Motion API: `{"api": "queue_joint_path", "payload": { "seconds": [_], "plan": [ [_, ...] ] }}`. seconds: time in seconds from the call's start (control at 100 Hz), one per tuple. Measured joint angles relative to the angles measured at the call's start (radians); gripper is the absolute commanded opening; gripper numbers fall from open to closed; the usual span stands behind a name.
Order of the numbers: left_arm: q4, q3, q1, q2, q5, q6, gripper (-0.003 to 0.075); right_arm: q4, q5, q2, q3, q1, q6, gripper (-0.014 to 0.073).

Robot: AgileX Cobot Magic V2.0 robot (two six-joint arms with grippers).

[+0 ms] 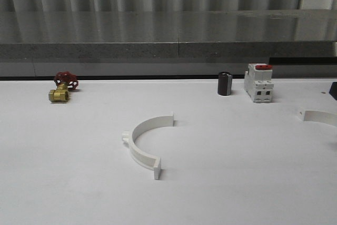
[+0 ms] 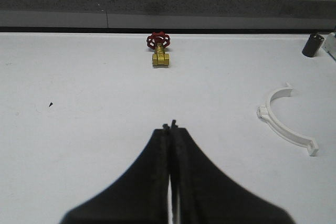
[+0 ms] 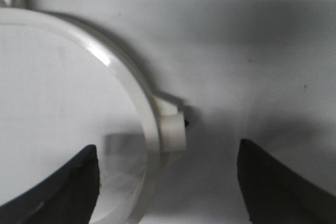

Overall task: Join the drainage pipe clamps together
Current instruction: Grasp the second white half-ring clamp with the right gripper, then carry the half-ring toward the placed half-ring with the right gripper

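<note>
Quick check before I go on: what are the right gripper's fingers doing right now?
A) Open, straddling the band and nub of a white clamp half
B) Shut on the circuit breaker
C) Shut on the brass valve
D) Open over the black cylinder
A: in the right wrist view the right gripper is open, its fingers apart on either side of the clamp half and its nub.

You'll find no readable text, label, brand or number anywhere. The breaker (image 1: 258, 83), upper right of the front view, shows faint markings too small to read.
</note>
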Motion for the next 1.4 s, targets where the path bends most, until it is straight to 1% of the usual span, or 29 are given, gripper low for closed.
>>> {"api": "queue_joint_path", "payload": {
  "seconds": [0.04,0.09,0.16,0.21,0.23,0.24,0.31,0.47,0.55,0.64,0.74,0.88,1.08,1.3,1.4],
  "plan": [
    [0.000,0.000,0.000,0.000,0.000,0.000,-0.0020,-0.003,-0.015,0.009,0.000,0.000,0.000,0.0527],
    [0.000,0.000,0.000,0.000,0.000,0.000,-0.0020,-0.005,-0.031,0.020,-0.002,0.000,0.000,0.0477],
    [0.000,0.000,0.000,0.000,0.000,0.000,-0.0020,-0.013,-0.049,0.028,-0.004,0.000,-0.002,0.0353],
    [0.000,0.000,0.000,0.000,0.000,0.000,-0.0020,-0.013,-0.057,0.030,-0.008,0.000,-0.002,0.0241],
    [0.000,0.000,0.000,0.000,0.000,0.000,-0.0020,-0.013,-0.061,0.030,-0.008,0.000,-0.002,0.0217],
    [0.000,0.000,0.000,0.000,0.000,0.000,-0.0020,-0.013,-0.064,0.032,-0.008,0.000,-0.002,0.0185],
    [0.000,0.000,0.000,0.000,0.000,0.000,-0.0020,-0.013,-0.067,0.030,-0.009,0.000,-0.002,0.0132],
    [0.000,0.000,0.000,0.000,0.000,-0.002,-0.0020,-0.013,-0.053,0.035,-0.024,0.012,0.002,0.0132],
    [0.000,0.000,0.000,0.000,0.000,-0.002,-0.0020,-0.020,-0.029,0.029,-0.035,0.030,0.027,0.0132],
    [0.000,0.000,0.000,0.000,0.000,-0.002,-0.0020,-0.038,-0.007,0.001,-0.045,0.064,0.091,0.0132],
    [0.000,0.000,0.000,0.000,0.000,-0.002,-0.0020,-0.059,0.025,-0.040,-0.051,0.109,0.202,0.0132],
    [0.000,0.000,0.000,0.000,0.000,-0.002,-0.0020,-0.065,0.090,-0.084,-0.051,0.186,0.310,0.0132],
    [0.000,0.000,0.000,0.000,0.000,-0.002,-0.0020,-0.067,0.160,-0.099,-0.051,0.333,0.410,0.0132],
    [0.000,0.000,0.000,0.000,0.000,-0.002,-0.0020,-0.079,0.165,-0.099,-0.051,0.495,0.576,0.0132],
    [0.000,0.000,0.000,0.000,0.000,-0.002,-0.0020,-0.092,0.165,-0.086,-0.051,0.546,0.617,0.0132]
  ]
}}
